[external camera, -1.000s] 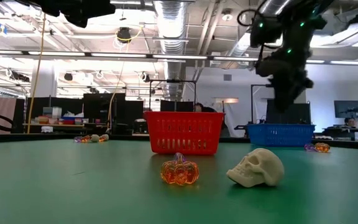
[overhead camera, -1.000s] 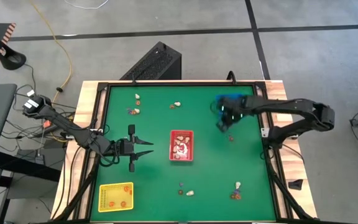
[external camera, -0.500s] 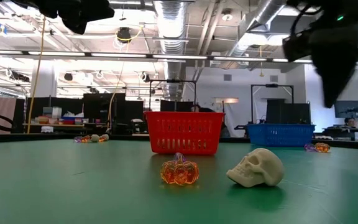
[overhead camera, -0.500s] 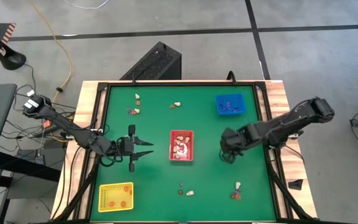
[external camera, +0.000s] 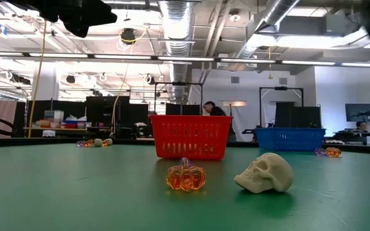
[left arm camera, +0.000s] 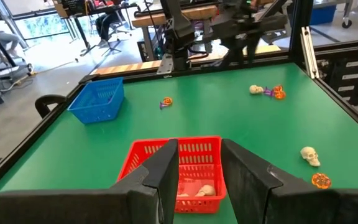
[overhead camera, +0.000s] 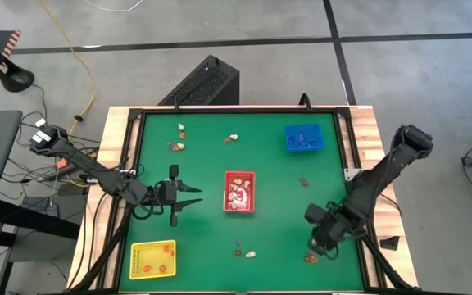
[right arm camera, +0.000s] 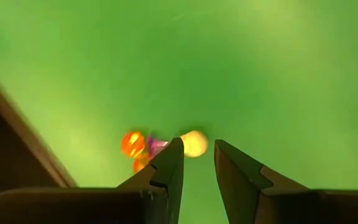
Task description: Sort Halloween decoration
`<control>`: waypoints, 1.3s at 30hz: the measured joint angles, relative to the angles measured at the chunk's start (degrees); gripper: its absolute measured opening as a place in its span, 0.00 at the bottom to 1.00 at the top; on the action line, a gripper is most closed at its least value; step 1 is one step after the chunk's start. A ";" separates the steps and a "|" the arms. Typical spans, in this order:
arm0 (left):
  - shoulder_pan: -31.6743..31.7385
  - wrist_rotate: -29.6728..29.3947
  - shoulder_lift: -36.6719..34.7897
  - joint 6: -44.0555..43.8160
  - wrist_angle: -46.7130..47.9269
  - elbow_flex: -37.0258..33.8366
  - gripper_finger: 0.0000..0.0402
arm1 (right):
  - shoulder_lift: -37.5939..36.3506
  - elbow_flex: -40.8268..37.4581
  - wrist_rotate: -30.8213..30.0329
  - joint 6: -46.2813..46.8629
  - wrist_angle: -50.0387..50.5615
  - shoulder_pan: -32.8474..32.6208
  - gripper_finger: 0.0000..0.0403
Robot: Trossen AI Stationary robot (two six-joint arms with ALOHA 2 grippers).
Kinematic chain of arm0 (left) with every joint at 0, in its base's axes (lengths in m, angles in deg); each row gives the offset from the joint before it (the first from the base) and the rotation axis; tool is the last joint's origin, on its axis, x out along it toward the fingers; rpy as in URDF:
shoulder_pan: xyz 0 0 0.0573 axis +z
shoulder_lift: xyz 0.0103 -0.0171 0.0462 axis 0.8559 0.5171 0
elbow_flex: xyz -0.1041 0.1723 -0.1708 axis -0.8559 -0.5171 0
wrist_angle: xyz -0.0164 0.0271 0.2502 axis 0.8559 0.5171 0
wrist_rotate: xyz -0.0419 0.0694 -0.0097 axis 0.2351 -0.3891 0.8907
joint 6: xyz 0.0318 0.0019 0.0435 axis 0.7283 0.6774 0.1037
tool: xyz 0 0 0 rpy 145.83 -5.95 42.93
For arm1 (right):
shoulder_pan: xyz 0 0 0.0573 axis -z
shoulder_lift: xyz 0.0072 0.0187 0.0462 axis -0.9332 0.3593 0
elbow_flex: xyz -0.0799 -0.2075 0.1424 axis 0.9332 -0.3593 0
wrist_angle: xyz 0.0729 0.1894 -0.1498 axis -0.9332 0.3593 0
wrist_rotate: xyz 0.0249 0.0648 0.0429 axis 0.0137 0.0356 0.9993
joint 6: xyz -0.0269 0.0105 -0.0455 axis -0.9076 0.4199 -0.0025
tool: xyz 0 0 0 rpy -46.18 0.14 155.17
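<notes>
Small Halloween trinkets lie scattered on the green table (overhead camera: 273,229). A clear orange pumpkin (external camera: 185,178) and a cream skull (external camera: 265,173) lie near the front edge. My right gripper (overhead camera: 319,243) points down, open, over the near right corner. Its wrist view shows a cream trinket (right arm camera: 196,143), an orange one (right arm camera: 131,143) and a purple one (right arm camera: 157,147) just beyond its fingertips (right arm camera: 194,163). My left gripper (overhead camera: 191,197) hangs level and open, left of the red tray (overhead camera: 238,192), with nothing between its fingers (left arm camera: 201,165).
A blue tray (overhead camera: 303,137) stands at the far right and a yellow tray (overhead camera: 152,259) at the near left. More trinkets lie at the far left (overhead camera: 175,147), far middle (overhead camera: 233,138) and right of the red tray (overhead camera: 304,182). A person shows in the room behind.
My right gripper has swung from over the blue tray along the table's right side toward the near edge, rolling as it went. It now hangs over the trinkets at the near right. The trinkets and trays have kept their places.
</notes>
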 joint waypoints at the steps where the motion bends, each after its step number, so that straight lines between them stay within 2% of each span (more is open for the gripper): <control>1: 0.00 -0.01 0.00 -0.26 0.00 0.00 0.27 | 0.60 0.00 -0.46 -2.37 -0.80 -0.80 0.30; 4: 0.00 -0.01 -0.02 -0.81 -0.04 0.00 0.27 | 2.68 0.00 -1.03 -4.02 -2.01 -1.45 0.30; 10: 0.00 -0.04 0.00 -0.57 -0.02 0.00 0.27 | 7.52 -0.02 1.92 11.29 -2.30 -0.45 0.32; 24: 0.00 -0.06 -0.02 -0.80 0.05 0.00 0.27 | 12.06 0.00 3.21 14.17 -1.28 -0.04 0.59; 29: 0.00 -0.08 -0.02 -0.76 0.35 0.00 0.27 | 15.55 0.00 3.83 15.19 -5.11 -0.30 0.59; 33: 0.00 -0.07 -0.02 -0.80 0.35 0.00 0.27 | 18.40 0.05 6.62 16.73 -7.03 -0.50 0.59; 39: 0.00 -0.06 -0.02 -0.82 0.31 0.00 0.27 | 19.81 0.29 7.34 16.94 -7.45 -0.75 0.58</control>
